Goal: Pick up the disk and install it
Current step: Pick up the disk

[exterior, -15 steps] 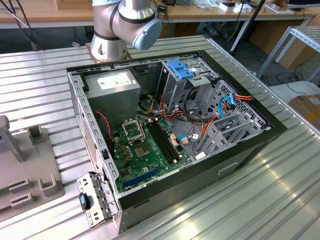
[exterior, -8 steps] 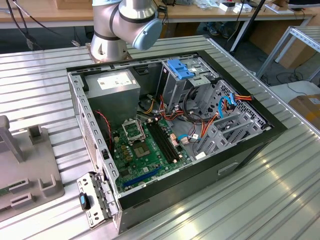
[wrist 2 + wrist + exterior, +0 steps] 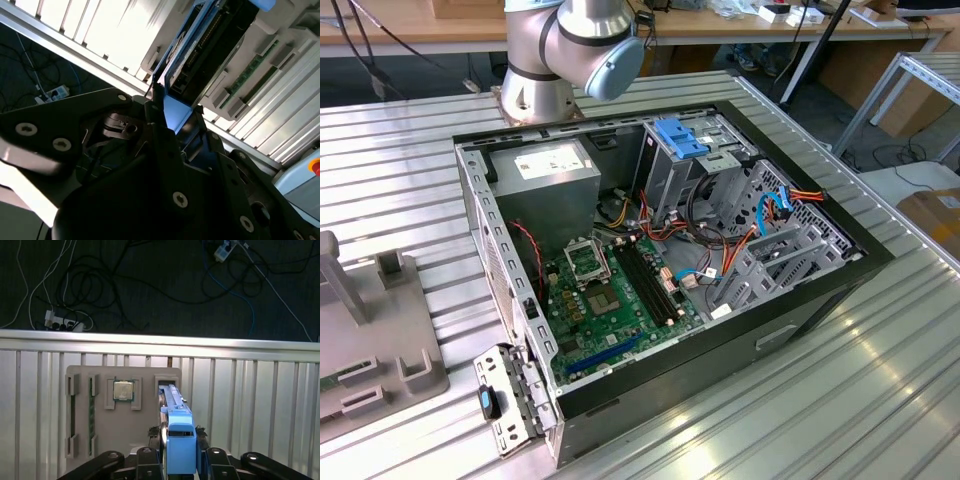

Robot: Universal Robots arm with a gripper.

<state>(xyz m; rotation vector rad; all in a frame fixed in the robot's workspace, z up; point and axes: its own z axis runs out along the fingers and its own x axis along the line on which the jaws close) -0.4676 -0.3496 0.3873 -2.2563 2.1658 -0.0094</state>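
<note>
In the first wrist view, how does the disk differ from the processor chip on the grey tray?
Gripped in the hand, the disk shows edge-on; the processor chip lies flat in a recess of the grey tray. Only the disk carries a blue frame; the processor chip is bare silvery metal. Both are computer parts.

Bench: ribbed metal.
Computer case: open, lying on the bench.
Motherboard: green, flat inside the case.
Power supply: grey box with a white label, in the case's far corner.
Blue bracket: on the drive cage.
Arm: just behind the case.
Grey fixture: at the exterior view's left.
</note>
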